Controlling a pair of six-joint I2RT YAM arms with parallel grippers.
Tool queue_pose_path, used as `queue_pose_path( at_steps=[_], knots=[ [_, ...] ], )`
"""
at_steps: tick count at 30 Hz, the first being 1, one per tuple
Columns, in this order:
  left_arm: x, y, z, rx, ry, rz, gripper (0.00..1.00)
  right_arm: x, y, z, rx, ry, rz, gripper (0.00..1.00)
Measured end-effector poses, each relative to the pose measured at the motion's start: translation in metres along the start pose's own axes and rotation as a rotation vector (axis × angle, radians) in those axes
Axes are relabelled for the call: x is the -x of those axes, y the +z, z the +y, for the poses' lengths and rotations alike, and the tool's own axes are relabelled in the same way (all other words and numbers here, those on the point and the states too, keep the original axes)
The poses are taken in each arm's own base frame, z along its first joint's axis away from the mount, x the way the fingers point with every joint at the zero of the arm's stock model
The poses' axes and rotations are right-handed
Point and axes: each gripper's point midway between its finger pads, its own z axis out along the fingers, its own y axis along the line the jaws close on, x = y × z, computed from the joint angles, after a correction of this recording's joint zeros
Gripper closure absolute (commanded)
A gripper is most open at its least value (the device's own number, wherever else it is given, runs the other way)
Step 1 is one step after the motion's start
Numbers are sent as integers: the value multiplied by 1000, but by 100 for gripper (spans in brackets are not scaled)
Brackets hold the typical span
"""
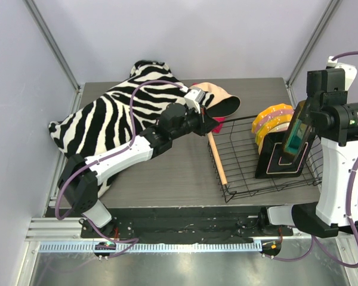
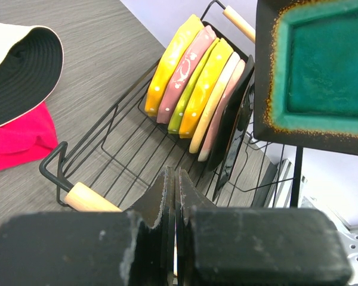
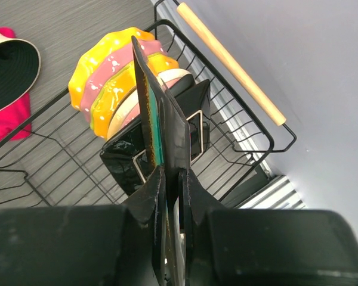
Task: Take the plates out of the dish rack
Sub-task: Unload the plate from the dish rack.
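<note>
From above, the dish rack point(image 1: 238, 173) sits on the right half of the grey desk point(image 1: 167, 179). One wooden handle point(image 1: 216, 156) runs along its left side. A row of plates point(image 1: 269, 121) stands on edge at the rack's far right, with a dark square plate point(image 1: 280, 161) upright in front of them. The right fingers point(image 1: 304, 119) hold a teal plate point(image 1: 294, 136) with a dark rim, on edge over that end of the rack. The left fingers point(image 1: 211, 123) hang near the rack's far left corner, just beside a red cloth point(image 1: 218, 125) and a peach hat point(image 1: 218, 98). A zebra cloth point(image 1: 107, 119) covers the desk's far left.

From the left wrist, the left fingers point(image 2: 167, 193) are pressed fully together with nothing between them, over the near handle point(image 2: 88, 199). In the dish rack point(image 2: 131, 155) the plates point(image 2: 194, 77) lean in a row: yellow, pink, green, orange, cream, pink, then dark ones. The teal plate point(image 2: 325, 65) fills the upper right, raised above the row. The hat point(image 2: 18, 71) and the red cloth point(image 2: 18, 140) lie at the left.

From the right wrist, the right fingers point(image 3: 162, 189) are clamped on the edge of the teal plate point(image 3: 148, 107), which stands upright between them. Behind it the plates point(image 3: 110, 77) stand in the dish rack point(image 3: 48, 143). The dark square plate point(image 3: 122, 161) is nearest, and the far handle point(image 3: 230, 62) lies beyond.
</note>
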Motion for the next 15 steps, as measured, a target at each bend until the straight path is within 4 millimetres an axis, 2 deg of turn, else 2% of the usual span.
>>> queue_pose_path(
  at_steps=[10, 15],
  knots=[
    [0, -2, 0, 2, 3, 4, 100, 0, -10, 13, 101, 38, 1, 99],
    [6, -6, -4, -4, 6, -8, 100, -2, -14, 17, 137, 53, 6, 99]
  ],
)
